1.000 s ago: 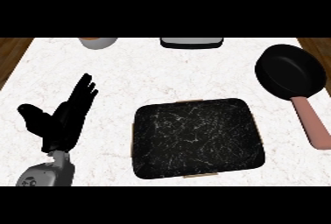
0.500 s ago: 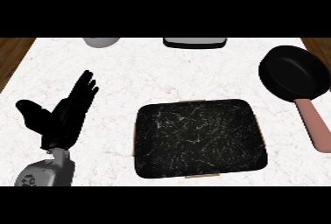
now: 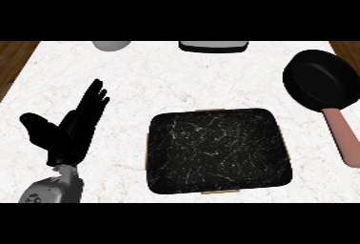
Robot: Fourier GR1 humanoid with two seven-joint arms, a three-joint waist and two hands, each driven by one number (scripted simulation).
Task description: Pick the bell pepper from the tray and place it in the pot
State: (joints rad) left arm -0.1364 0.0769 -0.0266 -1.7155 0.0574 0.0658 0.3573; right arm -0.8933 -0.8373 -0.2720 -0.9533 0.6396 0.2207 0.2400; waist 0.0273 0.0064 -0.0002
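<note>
Pepper shows nowhere on the dark tray (image 3: 218, 152), so with my left hand (image 3: 68, 133) resting released at near left, I judge it already picked and held out of view; placing it comes next, black pan (image 3: 320, 86) waiting far right.

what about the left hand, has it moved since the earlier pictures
No. The left hand stays open at the same spot left of the tray, the gap between them unchanged.
</note>
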